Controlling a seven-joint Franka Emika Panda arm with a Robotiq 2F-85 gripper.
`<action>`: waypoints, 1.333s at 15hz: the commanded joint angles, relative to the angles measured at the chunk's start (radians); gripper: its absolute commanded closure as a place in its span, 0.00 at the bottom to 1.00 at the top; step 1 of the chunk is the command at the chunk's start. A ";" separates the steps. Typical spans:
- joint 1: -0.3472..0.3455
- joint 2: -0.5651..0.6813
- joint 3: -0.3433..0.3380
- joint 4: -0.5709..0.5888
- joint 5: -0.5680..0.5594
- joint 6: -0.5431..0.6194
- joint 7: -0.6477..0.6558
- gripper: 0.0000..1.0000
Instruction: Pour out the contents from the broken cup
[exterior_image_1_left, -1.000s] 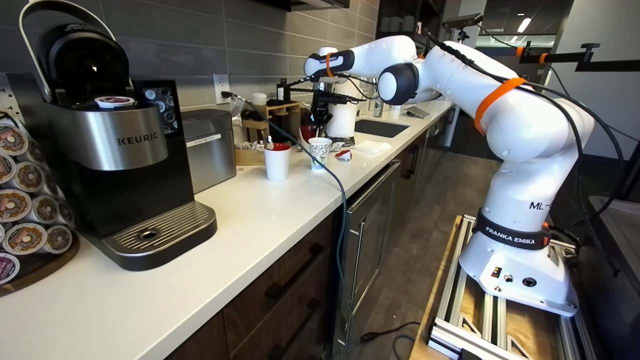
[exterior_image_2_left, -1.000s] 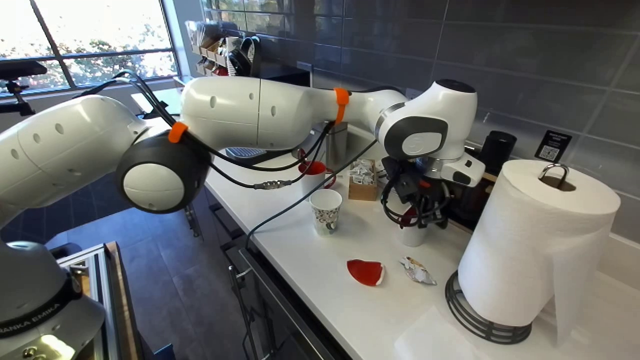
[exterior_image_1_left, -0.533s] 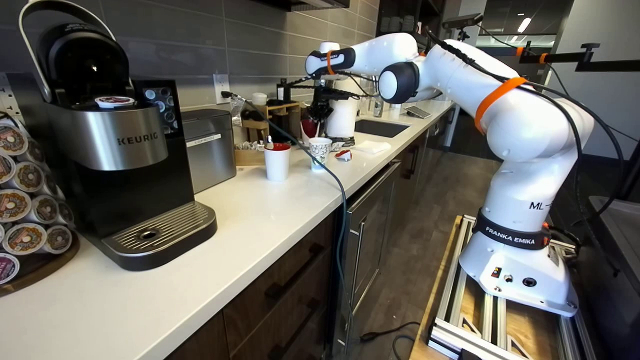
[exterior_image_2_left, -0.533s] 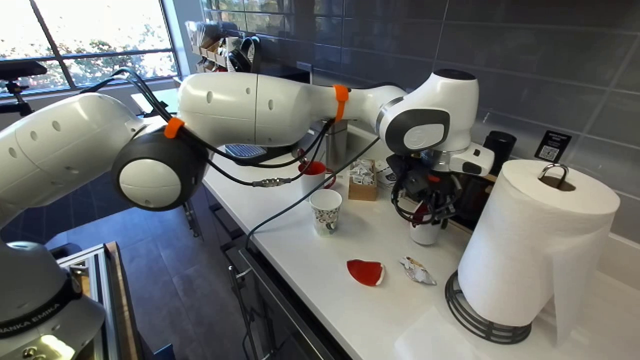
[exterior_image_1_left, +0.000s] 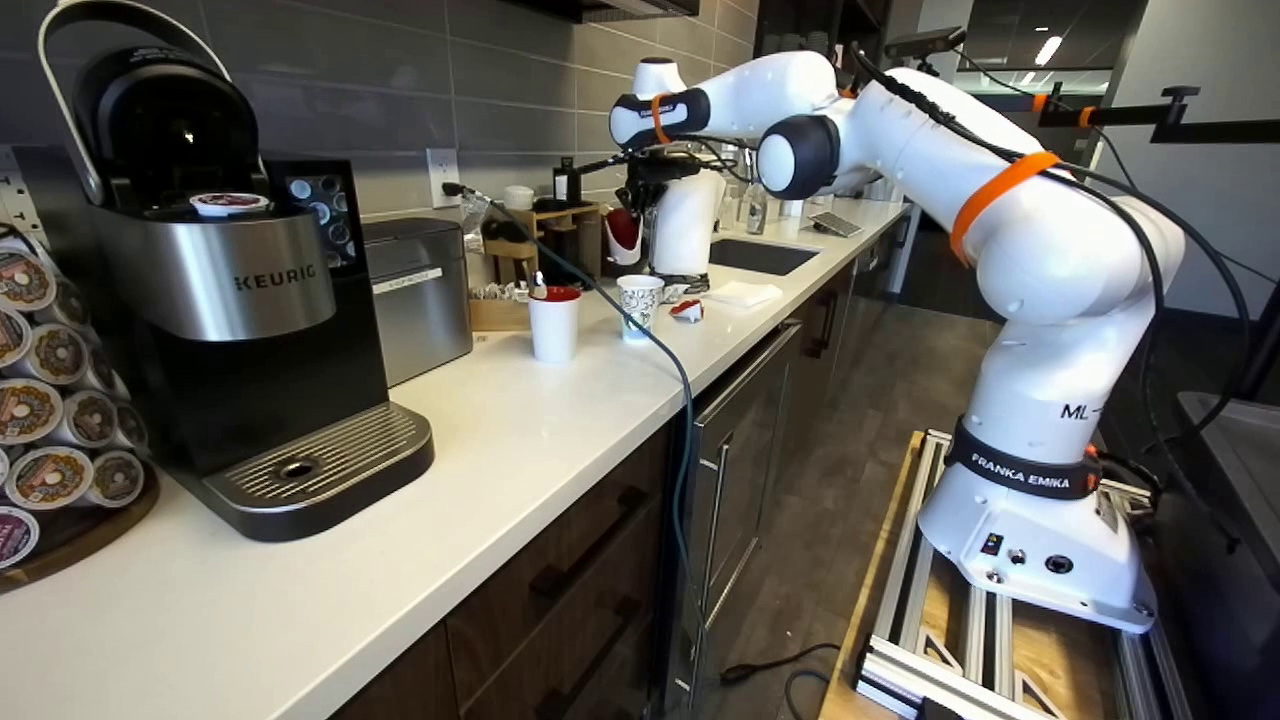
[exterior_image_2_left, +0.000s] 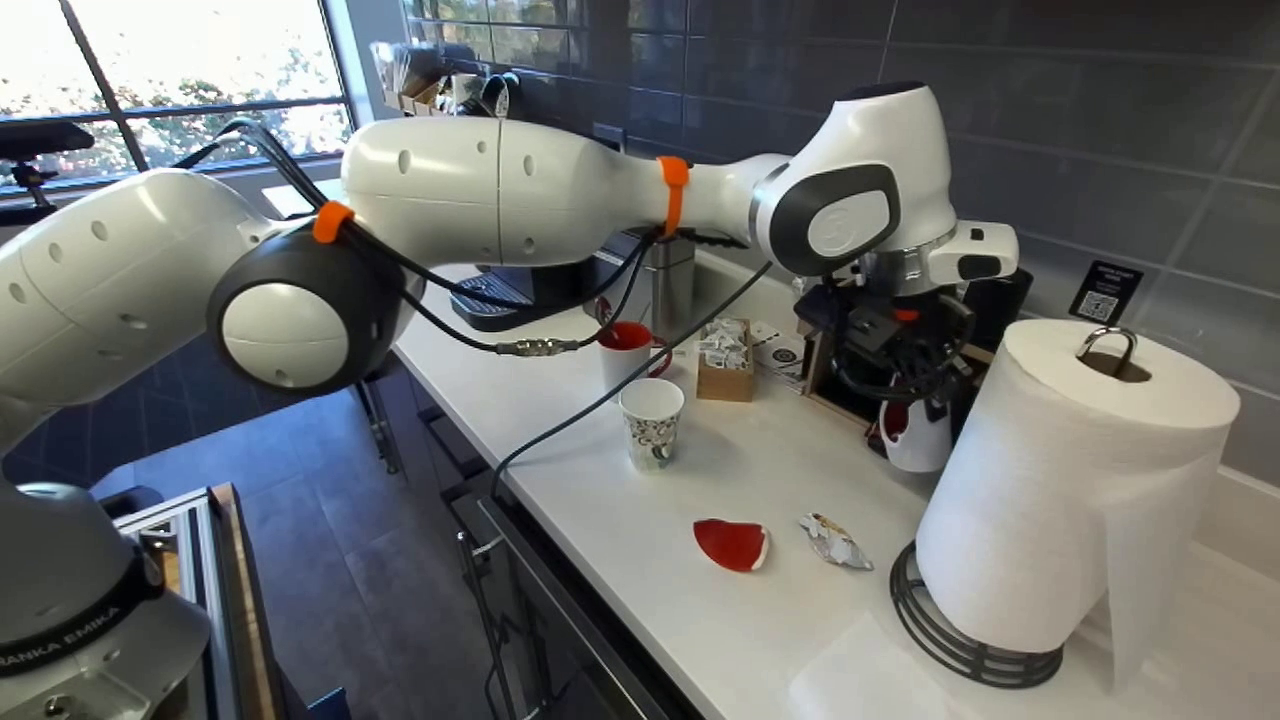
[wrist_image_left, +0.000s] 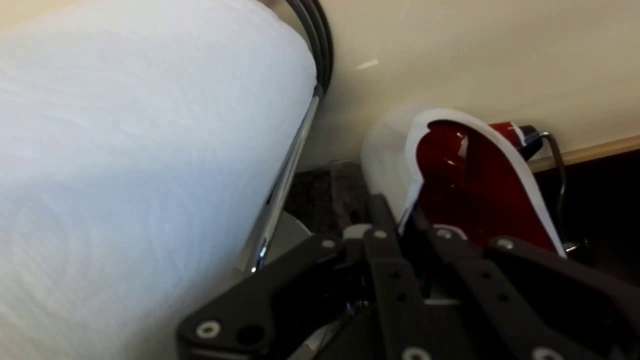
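The gripper (wrist_image_left: 400, 212) had its fingers (wrist_image_left: 382, 245) drawn close together — pinched on the wall of the broken cup (wrist_image_left: 475, 190), which was white outside and deep red within, its rim broken into an uneven curve. The cup was held just beside the upright paper towel roll (exterior_image_2_left: 1070, 500), over the back of the counter (exterior_image_2_left: 760, 480); it seemed to hang clear, though from where I stood its base was hard to judge. A red shard (exterior_image_2_left: 733, 545) lay out on the counter, a crumpled wrapper (exterior_image_2_left: 836, 542) near it. Farther along stood a patterned paper cup (exterior_image_2_left: 653, 430) and, beyond it, a white mug (exterior_image_1_left: 555, 328) with a red inside. The coffee machine (exterior_image_1_left: 230, 270) had its lid raised — a pod (exterior_image_1_left: 229, 204) sat in the open top.
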 joint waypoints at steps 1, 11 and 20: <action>0.031 -0.045 -0.015 -0.080 -0.040 0.027 -0.057 0.97; 0.035 -0.201 0.030 -0.336 0.003 0.243 -0.134 0.97; 0.076 -0.440 0.003 -0.730 -0.042 0.191 -0.162 0.97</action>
